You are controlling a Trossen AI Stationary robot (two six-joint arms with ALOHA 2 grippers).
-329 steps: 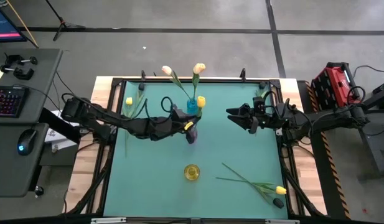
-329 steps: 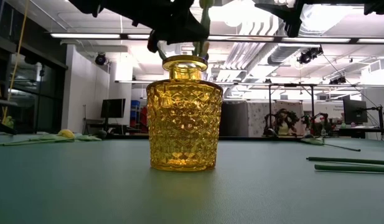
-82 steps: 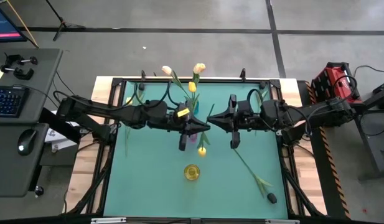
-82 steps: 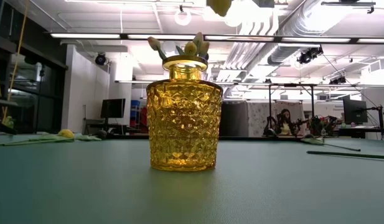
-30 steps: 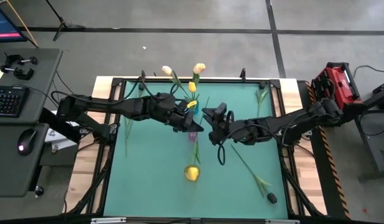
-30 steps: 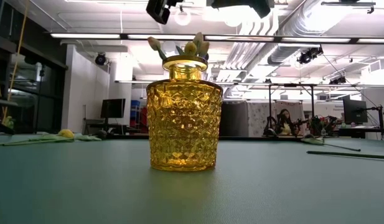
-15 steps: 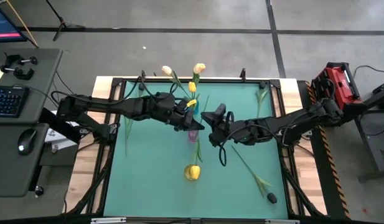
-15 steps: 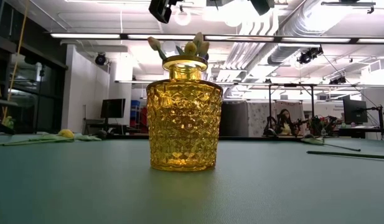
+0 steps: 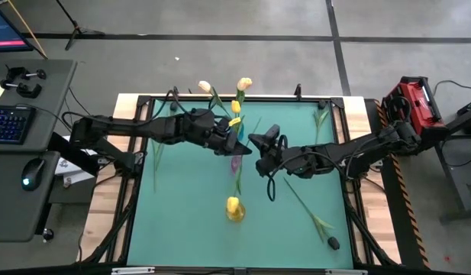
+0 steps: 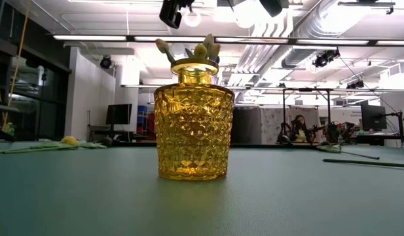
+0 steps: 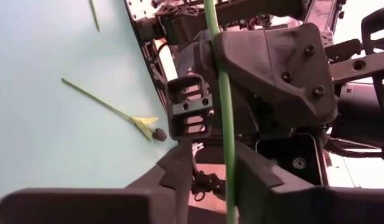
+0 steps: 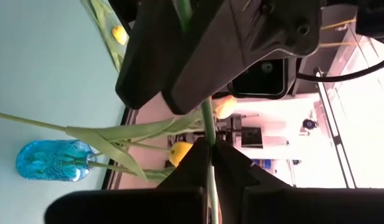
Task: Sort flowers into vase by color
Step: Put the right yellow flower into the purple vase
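R fingers [image 12: 211, 152] shut on tulip stem [image 12: 206, 124]

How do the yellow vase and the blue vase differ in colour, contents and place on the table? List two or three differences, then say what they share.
Colour: the yellow vase is amber; the blue vase is blue.
Contents: a yellow tulip is held roughly level, not yet in the yellow vase, its stem gripped by the shut right gripper, while the blue vase already holds several flowers.
Place: the yellow vase stands nearer the front, the blue vase near the far edge.
Shared: both stand upright on the green mat.
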